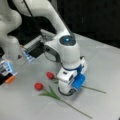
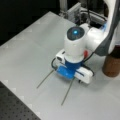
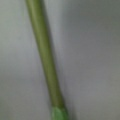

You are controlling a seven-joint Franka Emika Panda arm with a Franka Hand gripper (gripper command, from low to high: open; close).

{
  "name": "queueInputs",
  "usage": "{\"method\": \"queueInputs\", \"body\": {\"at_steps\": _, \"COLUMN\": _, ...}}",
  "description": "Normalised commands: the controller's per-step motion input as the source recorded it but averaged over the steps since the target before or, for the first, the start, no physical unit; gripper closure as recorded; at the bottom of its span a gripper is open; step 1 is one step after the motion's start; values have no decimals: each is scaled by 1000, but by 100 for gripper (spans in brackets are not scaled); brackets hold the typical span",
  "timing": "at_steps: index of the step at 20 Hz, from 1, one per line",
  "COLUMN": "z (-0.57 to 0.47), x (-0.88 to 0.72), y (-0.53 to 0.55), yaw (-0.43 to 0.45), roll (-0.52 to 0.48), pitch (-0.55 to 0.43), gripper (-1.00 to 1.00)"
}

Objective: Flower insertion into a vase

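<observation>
Two flowers lie flat on the table (image 1: pixel 105 60), and neither is in the vase (image 2: pixel 112 65), so you can count nothing of the insertion as done yet. Take the vase as your landmark: in a front view it stands upright at the right edge, partly behind the arm's dark elbow, and its mouth is hidden, so you cannot check from here whether anything is inside (no stem shows rising out of it). The gripper (image 2: pixel 79 80) is down at the table just to the left of the vase, hand pointing straight down over one stem; its fingers are hidden under the white and blue body in both front views, so you cannot tell whether they are spread or pressed on the stem. In a front view the near flower (image 1: pixel 39 86) has its red head left of the gripper (image 1: pixel 67 93), with green leaves and a long stem running toward the bottom right; the far flower (image 1: pixel 50 75) has its head just beside the gripper and its stem passes beneath the hand and comes out on the right. Seen from the vase side, both stems (image 2: pixel 67 92) point away toward the bottom left. The wrist view is filled by a single green stem (image 3: pixel 45 57) against the grey table, very close under the camera. Both flowers rest on the table.
</observation>
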Motion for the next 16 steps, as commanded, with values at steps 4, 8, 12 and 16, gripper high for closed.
{"method": "queueInputs", "body": {"at_steps": 4, "z": -335, "x": 109, "y": 16, "yaw": -136, "roll": 47, "pitch": -26, "gripper": 100}}
{"method": "queueInputs", "body": {"at_steps": 8, "z": -344, "x": 95, "y": 103, "yaw": -115, "roll": 54, "pitch": 4, "gripper": 100}}
{"method": "queueInputs", "body": {"at_steps": 12, "z": -353, "x": 104, "y": 144, "yaw": -98, "roll": 56, "pitch": 15, "gripper": 100}}
{"method": "queueInputs", "body": {"at_steps": 16, "z": -346, "x": 109, "y": 147, "yaw": -93, "roll": 64, "pitch": 23, "gripper": 100}}
